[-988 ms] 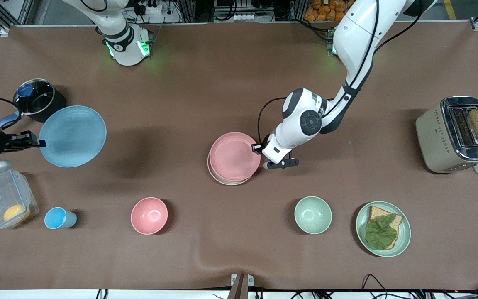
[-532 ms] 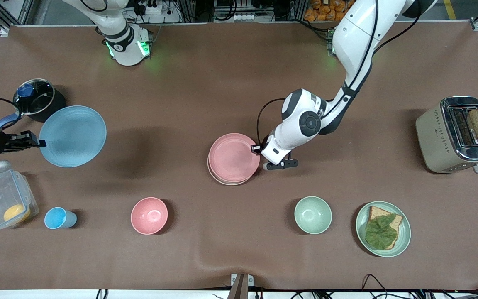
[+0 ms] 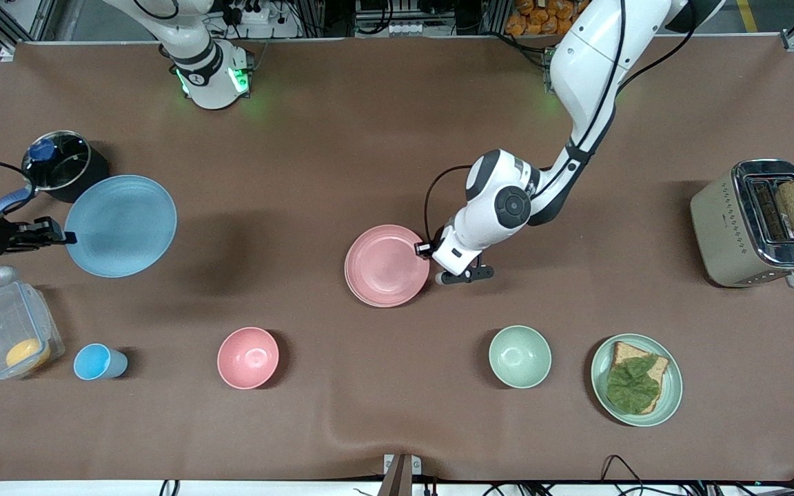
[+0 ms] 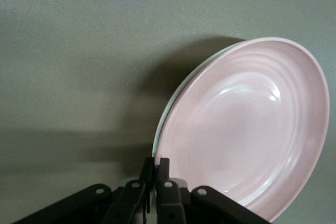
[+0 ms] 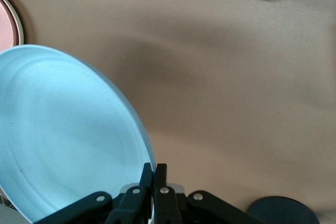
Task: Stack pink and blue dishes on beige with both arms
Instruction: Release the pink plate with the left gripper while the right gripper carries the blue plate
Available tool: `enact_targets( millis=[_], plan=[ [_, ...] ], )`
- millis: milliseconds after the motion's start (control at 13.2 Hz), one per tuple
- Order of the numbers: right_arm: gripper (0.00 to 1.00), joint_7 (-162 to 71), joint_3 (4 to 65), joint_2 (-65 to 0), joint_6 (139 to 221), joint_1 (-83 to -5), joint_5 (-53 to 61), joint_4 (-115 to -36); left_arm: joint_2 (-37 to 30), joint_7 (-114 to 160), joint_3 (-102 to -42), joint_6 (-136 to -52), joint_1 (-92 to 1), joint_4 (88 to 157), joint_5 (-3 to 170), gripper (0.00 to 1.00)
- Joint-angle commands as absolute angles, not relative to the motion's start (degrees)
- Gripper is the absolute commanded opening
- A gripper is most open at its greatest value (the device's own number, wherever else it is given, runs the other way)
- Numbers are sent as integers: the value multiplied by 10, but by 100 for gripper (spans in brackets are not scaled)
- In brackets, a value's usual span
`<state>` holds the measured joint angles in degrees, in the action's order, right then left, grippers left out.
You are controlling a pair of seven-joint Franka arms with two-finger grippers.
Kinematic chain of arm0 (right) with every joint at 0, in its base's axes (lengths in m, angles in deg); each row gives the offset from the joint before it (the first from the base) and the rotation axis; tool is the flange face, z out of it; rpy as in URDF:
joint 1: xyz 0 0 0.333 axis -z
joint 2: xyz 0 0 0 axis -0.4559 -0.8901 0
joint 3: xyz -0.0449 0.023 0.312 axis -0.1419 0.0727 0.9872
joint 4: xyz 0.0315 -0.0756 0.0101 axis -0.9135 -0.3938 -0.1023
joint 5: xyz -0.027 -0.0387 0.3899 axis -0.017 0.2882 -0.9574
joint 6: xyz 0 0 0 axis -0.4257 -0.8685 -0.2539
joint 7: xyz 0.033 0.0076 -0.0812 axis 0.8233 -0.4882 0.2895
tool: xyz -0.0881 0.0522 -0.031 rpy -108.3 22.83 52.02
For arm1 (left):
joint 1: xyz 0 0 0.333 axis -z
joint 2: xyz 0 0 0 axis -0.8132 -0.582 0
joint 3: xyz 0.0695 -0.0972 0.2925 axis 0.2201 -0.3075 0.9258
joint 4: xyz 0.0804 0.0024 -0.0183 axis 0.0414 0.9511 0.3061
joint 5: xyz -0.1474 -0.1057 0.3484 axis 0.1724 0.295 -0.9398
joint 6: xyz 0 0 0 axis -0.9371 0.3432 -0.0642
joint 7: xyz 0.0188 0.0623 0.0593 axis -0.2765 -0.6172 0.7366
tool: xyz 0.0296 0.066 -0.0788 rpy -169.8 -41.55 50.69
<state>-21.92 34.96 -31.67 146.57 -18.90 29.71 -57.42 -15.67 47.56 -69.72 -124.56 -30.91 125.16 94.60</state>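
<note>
The pink plate (image 3: 387,265) lies at mid-table on the beige plate (image 4: 169,103), which shows only as a thin pale rim under it. My left gripper (image 3: 428,246) is shut on the pink plate's rim at the side toward the left arm's end; the left wrist view shows its fingertips (image 4: 155,163) pinching that edge. The blue plate (image 3: 121,226) hangs roughly level over the right arm's end of the table. My right gripper (image 3: 66,238) is shut on its rim, with the black fingers (image 5: 156,170) clamped on the edge of the blue plate (image 5: 63,135).
A black pot (image 3: 65,164) stands next to the blue plate. Nearer the camera sit a plastic box (image 3: 11,337), blue cup (image 3: 97,362), pink bowl (image 3: 248,357), green bowl (image 3: 520,356) and green plate (image 3: 676,379) with a sandwich. A toaster (image 3: 755,224) stands at the left arm's end.
The left gripper has shifted the pink plate until it covers the beige plate almost fully. The right arm and blue plate have not moved.
</note>
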Motion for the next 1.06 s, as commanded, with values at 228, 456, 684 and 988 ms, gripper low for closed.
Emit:
enact_targets(
  millis=[228, 456, 684, 988],
  plan=[
    [0, -210, 360, -313, 1461, -176, 302, -576, -161, 494, -689, -1237, -302, 1237, 935, 33],
    [0, -216, 360, -312, 1461, -179, 302, -576, -158, 495, -688, -1207, -304, 1224, 935, 56],
    [0, -221, 361, -317, 1469, -190, 295, -576, -148, 500, -668, -1147, -304, 1203, 934, 72],
    [0, -325, 362, -329, 1522, -263, 295, -595, -116, 500, -637, -1079, -316, 1200, 861, 94]
  ],
)
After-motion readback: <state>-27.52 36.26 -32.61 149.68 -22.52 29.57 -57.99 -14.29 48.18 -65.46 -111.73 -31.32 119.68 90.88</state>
